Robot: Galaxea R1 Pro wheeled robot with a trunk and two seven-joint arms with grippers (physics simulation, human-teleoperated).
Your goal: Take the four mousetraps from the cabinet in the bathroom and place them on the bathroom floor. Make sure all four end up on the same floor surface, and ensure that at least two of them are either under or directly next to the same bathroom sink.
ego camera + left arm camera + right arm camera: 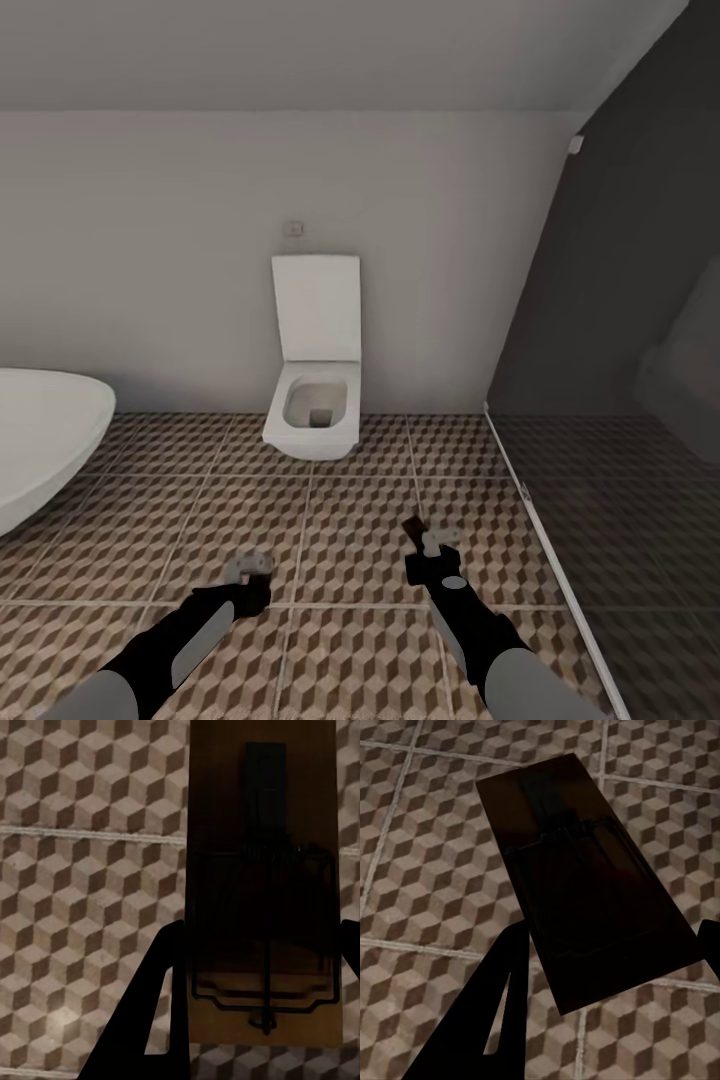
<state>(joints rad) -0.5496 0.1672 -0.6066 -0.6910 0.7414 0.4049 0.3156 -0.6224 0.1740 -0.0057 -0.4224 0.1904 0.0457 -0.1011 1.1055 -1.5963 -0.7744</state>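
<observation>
Gripping mousetraps, both pincers, toilet ahead

bathtub cut off, shower area dim

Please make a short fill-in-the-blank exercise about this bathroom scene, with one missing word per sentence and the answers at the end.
1. Each gripper, the left gripper and the right gripper, holds one ____.
2. The white toilet by the back wall has its lid ____.
3. The bathroom floor tiles carry a small ____ pattern.
4. In the head view, the white bathtub is on the robot's ____ side.

Missing words: mousetrap; up; cube; left
</observation>
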